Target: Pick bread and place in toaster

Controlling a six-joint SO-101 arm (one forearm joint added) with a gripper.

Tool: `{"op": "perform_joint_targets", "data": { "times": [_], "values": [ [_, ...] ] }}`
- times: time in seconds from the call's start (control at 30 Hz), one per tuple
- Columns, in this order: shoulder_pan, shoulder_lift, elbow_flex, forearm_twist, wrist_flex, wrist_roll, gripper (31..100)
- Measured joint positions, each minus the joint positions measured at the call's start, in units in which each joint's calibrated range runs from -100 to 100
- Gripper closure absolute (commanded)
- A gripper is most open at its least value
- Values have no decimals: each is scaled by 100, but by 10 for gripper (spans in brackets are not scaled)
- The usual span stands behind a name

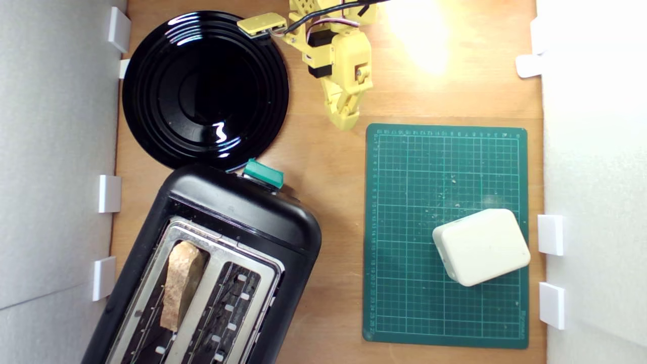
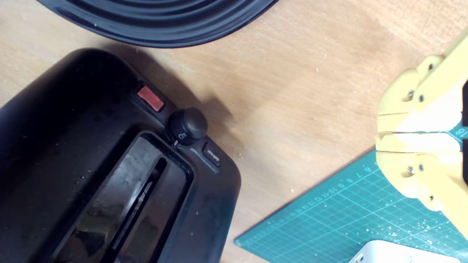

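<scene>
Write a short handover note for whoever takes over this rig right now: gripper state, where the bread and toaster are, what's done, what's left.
Gripper: shut and empty, hanging above bare wood between the black plate and the green cutting mat.
Bread: standing in the toaster slot nearer the exterior view's left; the other slot is empty.
Done: the bread sits in its slot.
Left: nothing for the placing itself; the arm is clear of the toaster.
A cream box lies on the mat.

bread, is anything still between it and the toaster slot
No. The bread already stands in the toaster slot nearer the exterior view's left; nothing covers it. The gripper is shut and empty, off by the cutting mat.
</scene>
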Motion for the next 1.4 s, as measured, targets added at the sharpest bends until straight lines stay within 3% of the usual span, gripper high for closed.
{"op": "perform_joint_targets", "data": {
  "times": [1.4],
  "values": [
    [0,0,0,0,85,0,912]
  ]
}}
